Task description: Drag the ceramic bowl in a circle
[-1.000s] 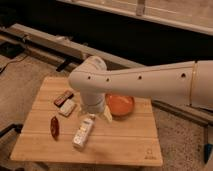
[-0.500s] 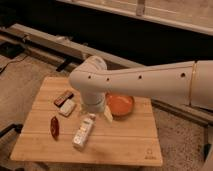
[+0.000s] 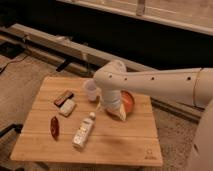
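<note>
The ceramic bowl [image 3: 129, 102] is glossy orange-red and sits on the wooden table [image 3: 125, 145] at its back right. My white arm reaches in from the right and covers the bowl's left half. My gripper [image 3: 119, 113] hangs down at the bowl's left front rim, with a pale finger tip well above the table. Whether it touches the bowl is hidden by the arm.
A small translucent white cup [image 3: 91, 90] stands just left of the arm. A white bottle [image 3: 83, 131] lies in the middle front. A red item [image 3: 54, 126] and two snack bars [image 3: 65, 102] lie at the left. A dark wall and rails run behind the table.
My arm has shifted to the right, uncovering the white cup. The bowl has stayed in the same place.
</note>
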Robot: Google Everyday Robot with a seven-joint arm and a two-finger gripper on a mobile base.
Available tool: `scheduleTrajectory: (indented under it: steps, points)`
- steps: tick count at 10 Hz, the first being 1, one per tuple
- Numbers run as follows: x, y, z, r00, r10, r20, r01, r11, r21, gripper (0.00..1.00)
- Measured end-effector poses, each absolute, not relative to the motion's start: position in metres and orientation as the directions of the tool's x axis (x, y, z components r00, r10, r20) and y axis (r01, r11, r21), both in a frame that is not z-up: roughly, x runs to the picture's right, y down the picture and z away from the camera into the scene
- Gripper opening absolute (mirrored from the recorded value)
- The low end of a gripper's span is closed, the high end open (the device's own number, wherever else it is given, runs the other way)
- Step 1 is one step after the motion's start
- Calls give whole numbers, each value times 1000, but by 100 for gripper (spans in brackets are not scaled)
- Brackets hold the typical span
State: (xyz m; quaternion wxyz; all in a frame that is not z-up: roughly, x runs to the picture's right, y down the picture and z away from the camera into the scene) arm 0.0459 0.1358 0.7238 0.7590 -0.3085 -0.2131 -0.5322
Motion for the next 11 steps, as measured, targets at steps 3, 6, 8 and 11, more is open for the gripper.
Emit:
scheduleTrajectory:
  steps: [3, 6, 8, 11]
  points:
    - [87, 144, 770, 412, -658, 630, 910, 330, -250, 80]
    - [112, 152, 799, 470, -647, 600, 878, 413, -243, 80]
    - [122, 157, 810, 493, -641, 589, 866, 429, -258, 80]
    - [147, 159, 827, 528, -630, 569, 847, 442, -296, 80]
